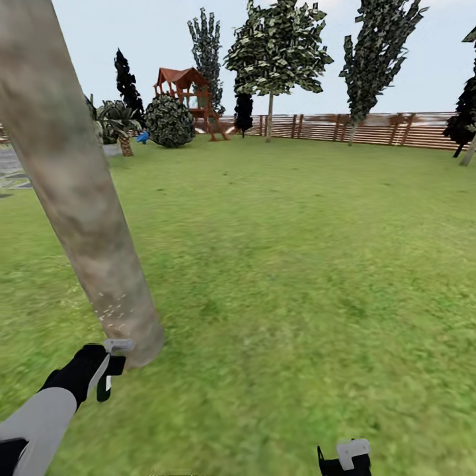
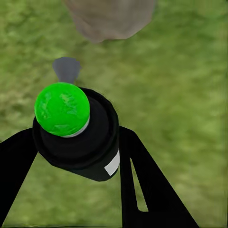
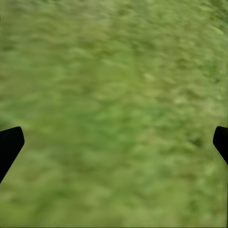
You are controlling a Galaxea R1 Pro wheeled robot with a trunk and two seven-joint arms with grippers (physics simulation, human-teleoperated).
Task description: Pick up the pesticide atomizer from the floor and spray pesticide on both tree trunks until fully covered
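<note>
A thick beige-grey tree trunk (image 1: pixel 73 185) slants through the left of the head view, and its base (image 2: pixel 111 19) appears in the left wrist view. Fine white pesticide speckles (image 1: pixel 109 304) dot the bark just above the grass. My left gripper (image 1: pixel 108 373) (image 2: pixel 76 159) is shut on the pesticide atomizer (image 1: pixel 104 385) (image 2: pixel 78 140), a black bottle with a white label and a top that reads green here. Its grey nozzle (image 2: pixel 66 69) points at the trunk base, a short way off. My right gripper (image 1: pixel 344 459) (image 3: pixel 114 147) hangs open over bare grass.
Lawn stretches ahead to a brown slat fence (image 1: pixel 370 129). Other pale-trunked trees (image 1: pixel 270 112) stand by the fence. At the far left are a round bush (image 1: pixel 170 121), a wooden play tower (image 1: pixel 188 89) and a strip of grey paving (image 1: pixel 10 168).
</note>
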